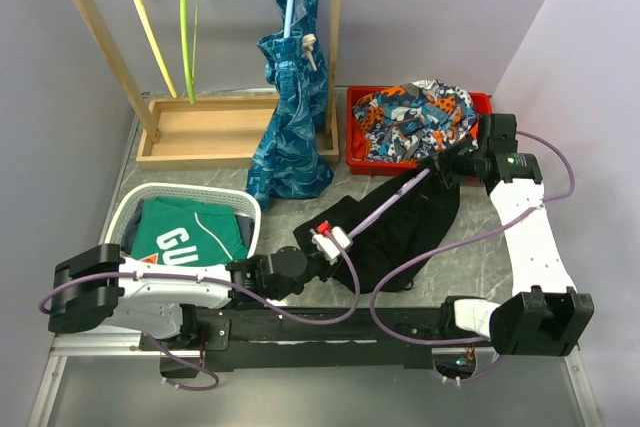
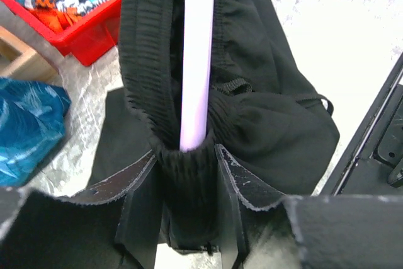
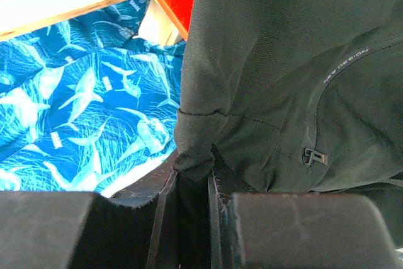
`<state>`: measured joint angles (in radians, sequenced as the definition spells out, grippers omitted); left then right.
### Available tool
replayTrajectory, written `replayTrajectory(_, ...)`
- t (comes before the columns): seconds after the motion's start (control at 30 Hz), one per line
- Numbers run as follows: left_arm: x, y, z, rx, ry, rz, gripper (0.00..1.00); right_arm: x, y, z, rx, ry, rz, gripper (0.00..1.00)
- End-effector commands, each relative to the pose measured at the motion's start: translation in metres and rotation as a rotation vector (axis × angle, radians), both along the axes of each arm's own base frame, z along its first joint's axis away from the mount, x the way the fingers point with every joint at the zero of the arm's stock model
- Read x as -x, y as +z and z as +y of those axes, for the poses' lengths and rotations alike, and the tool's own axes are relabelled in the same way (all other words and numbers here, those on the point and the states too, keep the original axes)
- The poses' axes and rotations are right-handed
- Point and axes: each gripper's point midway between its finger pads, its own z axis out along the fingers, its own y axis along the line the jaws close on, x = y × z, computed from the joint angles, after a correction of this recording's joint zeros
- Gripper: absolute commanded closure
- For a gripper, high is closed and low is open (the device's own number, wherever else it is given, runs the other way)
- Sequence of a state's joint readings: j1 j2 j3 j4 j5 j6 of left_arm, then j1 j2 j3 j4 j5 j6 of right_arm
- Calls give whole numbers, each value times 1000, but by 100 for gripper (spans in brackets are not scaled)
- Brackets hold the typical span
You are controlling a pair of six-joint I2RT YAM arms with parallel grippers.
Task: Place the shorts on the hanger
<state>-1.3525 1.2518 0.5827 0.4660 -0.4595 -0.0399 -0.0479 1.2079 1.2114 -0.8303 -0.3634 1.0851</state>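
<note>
- Right now the floppy black soft-fabric shorts (image 1: 400, 237) hang above the grey marbled tabletop (image 1: 285, 215) between the two grippers. The thin lavender plastic hanger (image 1: 385, 205) runs diagonally across them from one gripper to the other.
- Left gripper (image 2: 186, 155): its pads are clenched on the ribbed elastic waistband, and the smooth lavender bar comes out of the bunched cloth right between them.
- Right gripper (image 3: 192, 168): it is pinched tight on a fold of the smoother, matte fabric, near a small zip pull and a faint printed logo.
- Main risk, as I judge it: the bar is slick hard plastic and the cloth is limp. If either pinch holds only fabric, the hanger could slide out or twist when the pair lifts.
- Uneven pulling could also stretch the waistband off the hanger's end, leaving the shorts dangling from one side.
- The far end sits close to the red plastic bin (image 1: 352, 135) of orange-and-blue patterned clothes (image 1: 415, 117). A sweep there might snag its rim.
- The teal shark-print garment (image 1: 290, 137) on the wooden rack (image 1: 337, 37) hangs just beside the shorts and could get dragged along.
</note>
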Motion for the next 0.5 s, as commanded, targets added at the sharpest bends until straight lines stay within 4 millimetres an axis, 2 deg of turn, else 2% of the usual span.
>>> replayTrajectory(0.0, -3, 55, -16, 119, -25, -80, 60, 7, 39, 15, -57, 45, -93, 100)
replayTrajectory(0.07, -3, 62, -17, 126, -24, -86, 60, 8, 39, 19, -65, 52, -97, 100)
replayTrajectory(0.17, -5, 71, -14, 143, -6, -88, 71, 10, 38, 23, -69, 60, -100, 100)
replayTrajectory(0.27, -5, 77, -11, 145, 0, -75, 99, 12, 37, 25, -74, 74, -106, 100)
replayTrajectory(0.37, -1, 80, -8, 169, 8, -12, 99, 13, 39, 24, -59, 86, -129, 99)
replayTrajectory(0.43, 1, 83, -5, 176, 7, 14, 99, 12, 44, 23, -35, 94, -155, 93)
replayTrajectory(0.47, 4, 88, 0, 187, 8, 38, 99, 13, 48, 22, -12, 111, -186, 83)
